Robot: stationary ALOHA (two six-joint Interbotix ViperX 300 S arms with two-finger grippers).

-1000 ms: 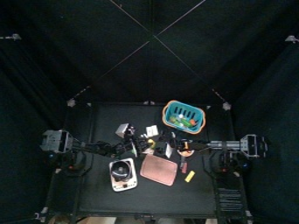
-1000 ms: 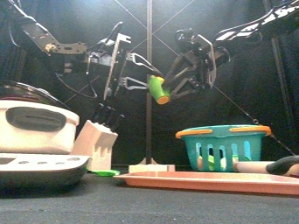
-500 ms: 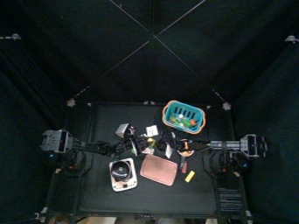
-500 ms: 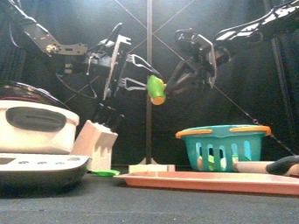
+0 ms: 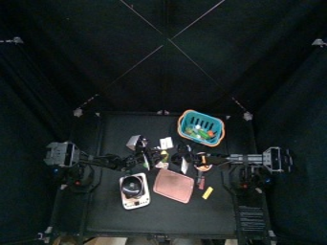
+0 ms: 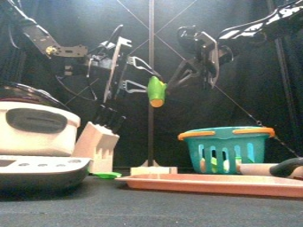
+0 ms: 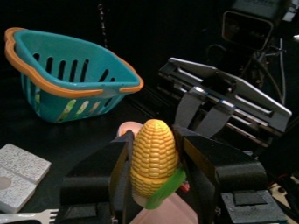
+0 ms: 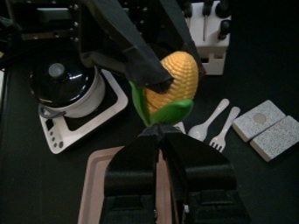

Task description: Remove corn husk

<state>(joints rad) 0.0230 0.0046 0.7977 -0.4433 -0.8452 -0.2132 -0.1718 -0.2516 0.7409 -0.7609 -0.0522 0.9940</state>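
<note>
A yellow corn cob with a green husk around its base hangs in the air above the table's middle. My left gripper is shut on the cob, one jaw on each side. My right gripper comes from the opposite side, its jaws pinched on the tip of the green husk. From the front, the corn stands nearly upright between the left gripper and the right gripper.
A teal basket with an orange rim stands at the right. A pink cutting board lies at the front, a rice cooker and a knife block at the left. Below the corn lie a white fork and sponges.
The right gripper's jaws have closed from wide open onto the husk. The corn has swung from a tilt to nearly upright.
</note>
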